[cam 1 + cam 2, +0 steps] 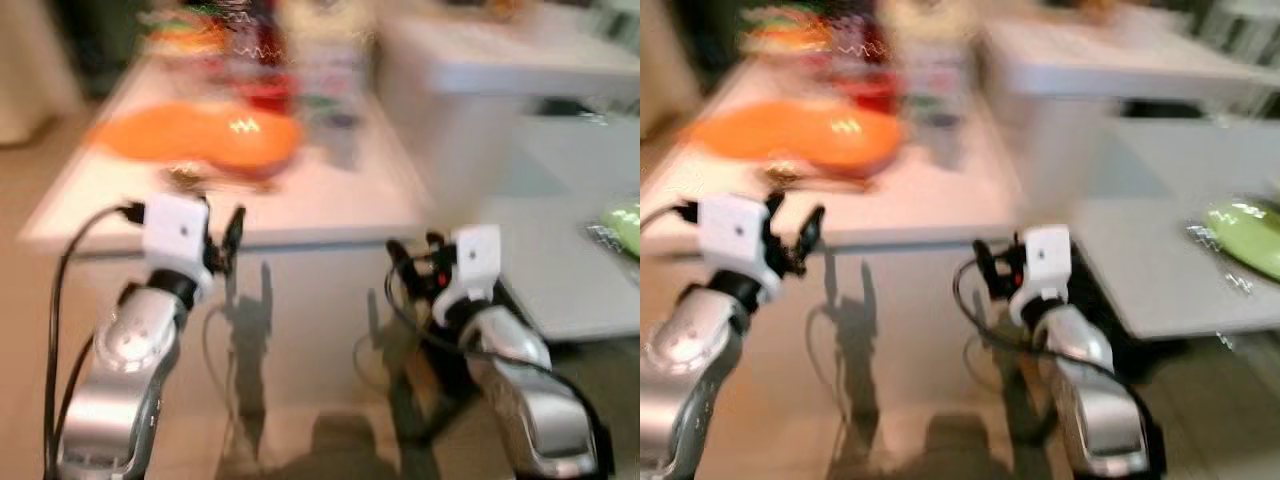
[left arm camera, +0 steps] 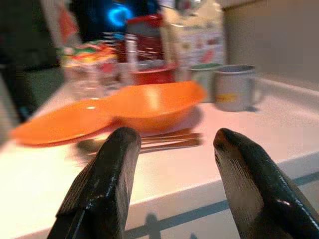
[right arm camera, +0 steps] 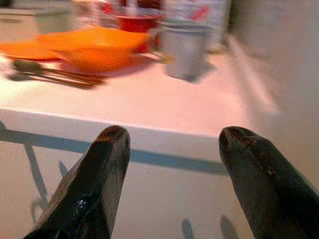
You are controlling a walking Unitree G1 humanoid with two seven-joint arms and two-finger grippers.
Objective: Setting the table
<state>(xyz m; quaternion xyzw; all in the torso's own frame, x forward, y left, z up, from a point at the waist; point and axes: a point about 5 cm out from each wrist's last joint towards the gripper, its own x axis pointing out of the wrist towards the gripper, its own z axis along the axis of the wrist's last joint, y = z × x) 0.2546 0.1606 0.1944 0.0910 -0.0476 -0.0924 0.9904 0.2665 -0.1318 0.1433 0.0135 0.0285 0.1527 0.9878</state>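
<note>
Both tools gape apart before the counter's orange bowl (image 2: 154, 102), contents unseen.

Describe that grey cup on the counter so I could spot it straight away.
Find the white counter in front of the robot, then the orange bowl on it. The grey cup stands just past the bowl, toward the wall, beside a paler green cup. It is dull metal grey with a handle.

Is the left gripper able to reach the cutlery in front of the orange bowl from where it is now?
Probably yes. The left gripper is open, facing the cutlery beside the orange bowl, with bare counter between them.
</note>
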